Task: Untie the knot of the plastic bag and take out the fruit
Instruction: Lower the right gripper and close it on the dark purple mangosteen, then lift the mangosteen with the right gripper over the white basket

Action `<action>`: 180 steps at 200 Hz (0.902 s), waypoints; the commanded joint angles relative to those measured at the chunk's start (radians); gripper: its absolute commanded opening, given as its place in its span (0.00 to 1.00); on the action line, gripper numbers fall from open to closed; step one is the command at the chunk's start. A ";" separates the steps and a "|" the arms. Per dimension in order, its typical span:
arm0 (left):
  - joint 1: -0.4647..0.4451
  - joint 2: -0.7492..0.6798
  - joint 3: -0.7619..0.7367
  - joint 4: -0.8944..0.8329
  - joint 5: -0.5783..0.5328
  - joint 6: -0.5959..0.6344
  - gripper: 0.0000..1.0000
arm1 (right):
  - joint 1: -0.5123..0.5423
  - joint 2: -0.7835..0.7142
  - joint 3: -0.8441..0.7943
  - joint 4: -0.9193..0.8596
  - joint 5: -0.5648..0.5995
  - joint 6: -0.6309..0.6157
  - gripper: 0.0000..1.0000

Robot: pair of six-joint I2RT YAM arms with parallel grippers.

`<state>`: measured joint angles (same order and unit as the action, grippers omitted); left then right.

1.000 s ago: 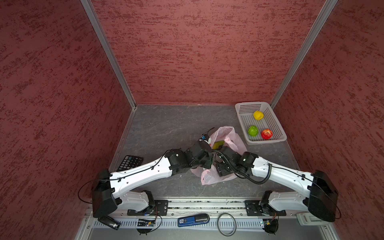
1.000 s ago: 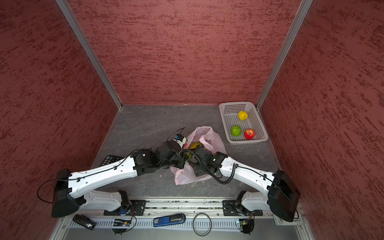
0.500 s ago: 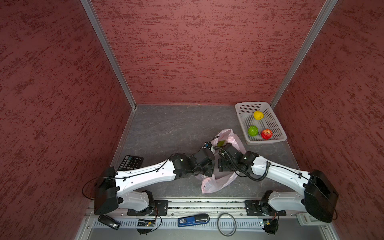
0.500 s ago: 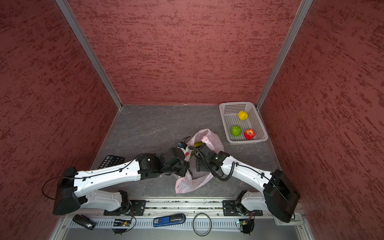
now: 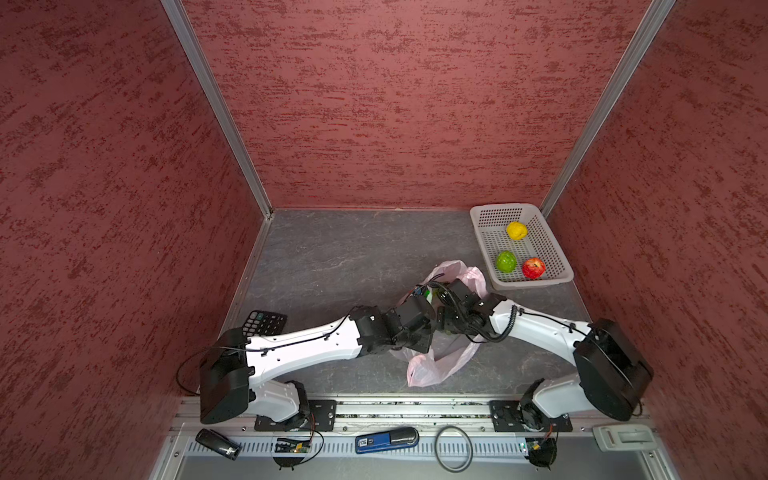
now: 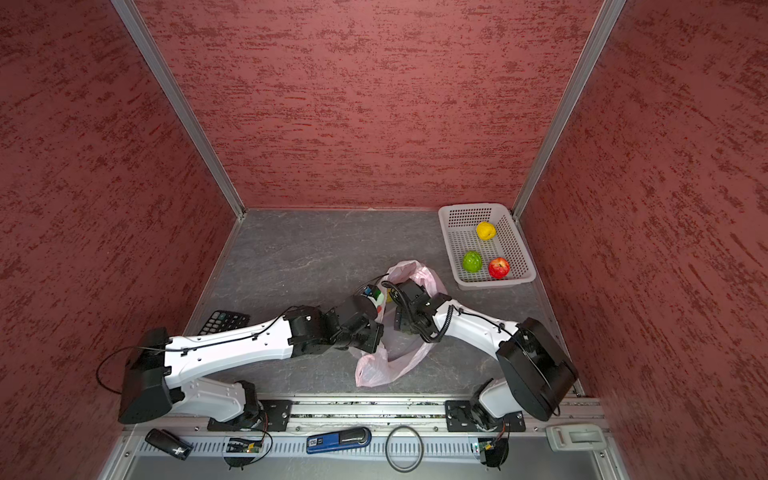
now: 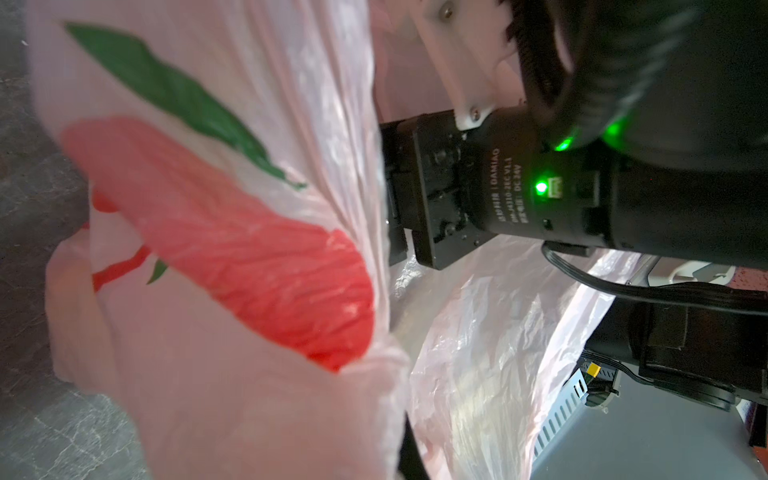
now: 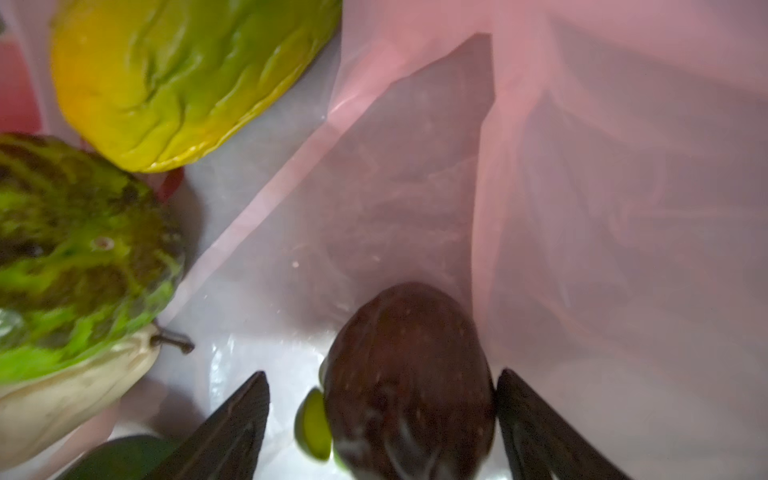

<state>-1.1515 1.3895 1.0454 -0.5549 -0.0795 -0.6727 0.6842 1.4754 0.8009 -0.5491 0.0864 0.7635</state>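
The pale-pink plastic bag [image 5: 440, 361] [image 6: 386, 365] lies mid-table, stretched toward the front, its mouth open. The knot is out of view. My left gripper [image 5: 422, 336] is shut on the bag's edge; in the left wrist view, red and green printed plastic [image 7: 232, 208] covers the jaws, with one dark finger [image 7: 409, 453] showing. My right gripper [image 8: 382, 374] is open inside the bag. A dark brown fruit [image 8: 409, 374] sits between its fingers, against one of them. A yellow-green long fruit [image 8: 178, 79], a bumpy green one [image 8: 79, 257] and a cream one [image 8: 62, 399] lie beside it.
A white perforated basket [image 5: 486, 216] at the back right holds a yellow [image 5: 516, 230], a green [image 5: 506, 261] and a red fruit [image 5: 533, 267]. A calculator [image 5: 266, 322] lies at the left wall. Red walls close three sides.
My left arm has swung toward the front with the bag's edge, stretching the bag out. My right gripper has gone deeper into the bag and its jaws have widened.
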 commanded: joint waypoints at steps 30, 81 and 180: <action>-0.002 -0.003 0.019 0.019 0.000 0.018 0.00 | -0.017 0.075 -0.006 0.090 0.000 0.006 0.76; 0.008 -0.015 0.007 0.024 -0.006 0.014 0.00 | -0.016 0.007 0.008 0.057 -0.026 -0.025 0.51; 0.042 -0.026 0.003 0.035 -0.011 0.021 0.00 | 0.045 -0.209 0.184 -0.172 -0.162 -0.050 0.47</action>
<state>-1.1156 1.3872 1.0454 -0.5369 -0.0803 -0.6720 0.7082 1.3109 0.9321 -0.6331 -0.0288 0.7033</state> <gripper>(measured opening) 0.045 0.619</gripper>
